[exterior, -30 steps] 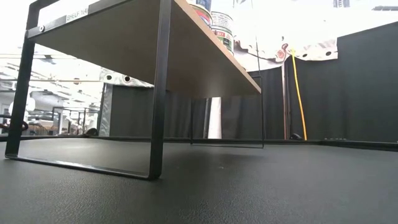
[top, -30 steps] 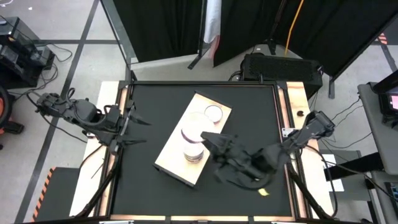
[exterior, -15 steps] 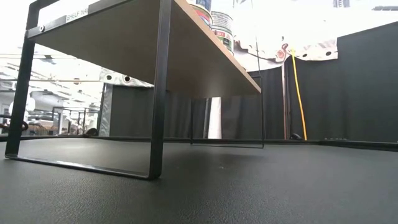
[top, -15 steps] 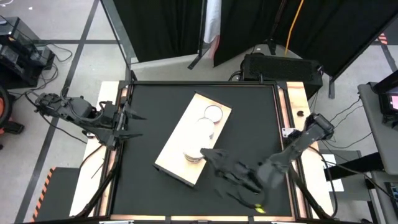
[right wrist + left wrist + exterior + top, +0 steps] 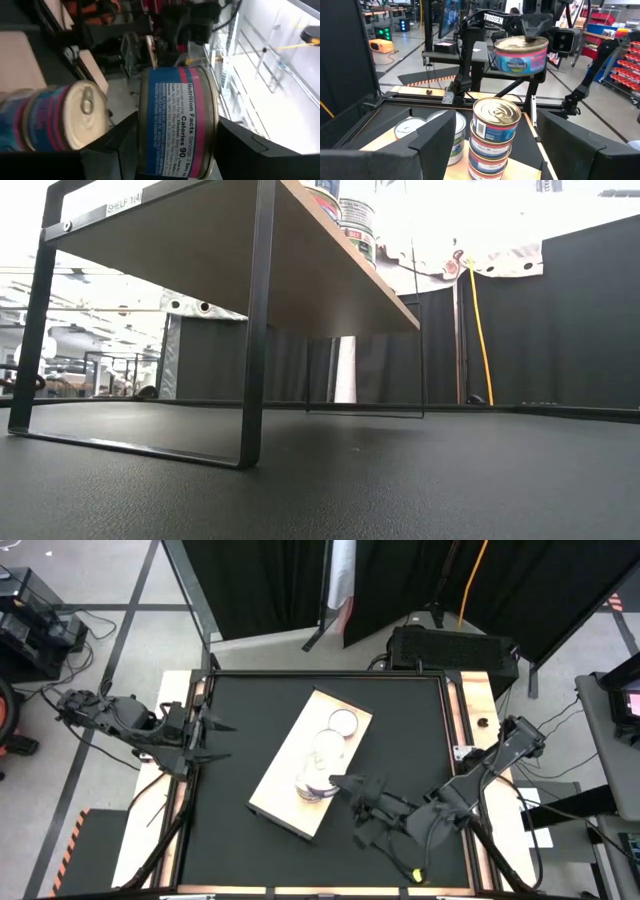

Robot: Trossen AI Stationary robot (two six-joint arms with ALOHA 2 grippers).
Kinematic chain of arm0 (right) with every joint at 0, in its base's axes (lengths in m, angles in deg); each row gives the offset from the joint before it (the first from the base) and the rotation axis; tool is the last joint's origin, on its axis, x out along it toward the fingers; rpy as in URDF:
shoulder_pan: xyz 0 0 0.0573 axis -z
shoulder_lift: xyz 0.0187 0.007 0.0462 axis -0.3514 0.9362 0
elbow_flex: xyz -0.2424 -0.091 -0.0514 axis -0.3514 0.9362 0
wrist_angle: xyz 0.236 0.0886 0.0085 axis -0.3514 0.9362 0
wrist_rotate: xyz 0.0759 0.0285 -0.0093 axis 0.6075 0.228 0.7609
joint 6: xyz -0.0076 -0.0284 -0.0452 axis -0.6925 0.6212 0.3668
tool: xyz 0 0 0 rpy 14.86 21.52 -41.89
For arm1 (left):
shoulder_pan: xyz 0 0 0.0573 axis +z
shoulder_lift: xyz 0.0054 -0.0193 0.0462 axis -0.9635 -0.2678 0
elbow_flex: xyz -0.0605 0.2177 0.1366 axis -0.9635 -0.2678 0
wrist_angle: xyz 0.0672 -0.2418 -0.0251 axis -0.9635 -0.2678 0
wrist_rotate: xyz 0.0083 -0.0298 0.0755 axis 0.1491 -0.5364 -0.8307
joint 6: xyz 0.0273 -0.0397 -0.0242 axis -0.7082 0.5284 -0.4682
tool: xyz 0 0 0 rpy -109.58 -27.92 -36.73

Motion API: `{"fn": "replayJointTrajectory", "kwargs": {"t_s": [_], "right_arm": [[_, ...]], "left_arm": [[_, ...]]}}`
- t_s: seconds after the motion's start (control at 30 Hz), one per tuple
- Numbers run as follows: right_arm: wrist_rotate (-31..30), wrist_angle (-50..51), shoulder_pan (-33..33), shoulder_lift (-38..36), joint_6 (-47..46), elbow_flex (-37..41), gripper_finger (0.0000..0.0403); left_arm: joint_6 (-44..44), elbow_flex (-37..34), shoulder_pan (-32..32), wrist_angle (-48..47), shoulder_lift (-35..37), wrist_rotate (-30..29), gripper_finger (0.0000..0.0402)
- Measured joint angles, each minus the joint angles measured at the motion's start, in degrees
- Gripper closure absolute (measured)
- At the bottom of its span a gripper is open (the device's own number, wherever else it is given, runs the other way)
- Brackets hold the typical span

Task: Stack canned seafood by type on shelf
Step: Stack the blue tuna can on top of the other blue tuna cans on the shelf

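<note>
Blue-pink tin, "Nutrition Facts" label

**Silver lids, blue-and-pink labels on a pale board**

The shelf was pale beige wood on a thin black metal frame, set on a matte black tabletop. On the shelf, the stacked tins had shiny silver-white lids and labels banded in blue, white and pink-red; beside that stack, a lower tin carried a green and white label. The held tin had a blue label with a pink stripe and white lettering, its top golden-brown. Both grippers, left gripper and right gripper, were dark. Beyond the shelf hung black curtains, crossed by a yellow cable.
</note>
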Motion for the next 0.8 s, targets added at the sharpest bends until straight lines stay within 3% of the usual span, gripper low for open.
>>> {"fn": "replayJointTrajectory", "kwargs": {"t_s": [0.33,0.5,0.67,0.8], "right_arm": [[6.8,10.9,4.0,0.1,-6.9,0.0,0.0204],[7.1,12.1,4.5,0.1,-7.8,0.0,0.0204],[12.7,13.9,5.3,0.1,-9.5,0.0,0.0204],[12.8,16.1,6.5,0.1,-10.5,0.0,0.0204]], "left_arm": [[0.0,0.0,0.0,0.0,-0.1,-0.4,0.0123],[0.0,0.0,0.0,-0.1,-0.1,-0.4,0.0123],[0.0,0.0,0.0,-0.1,-0.1,-0.4,0.0123],[0.0,0.0,0.0,-0.1,-0.2,-0.4,0.0123]]}}
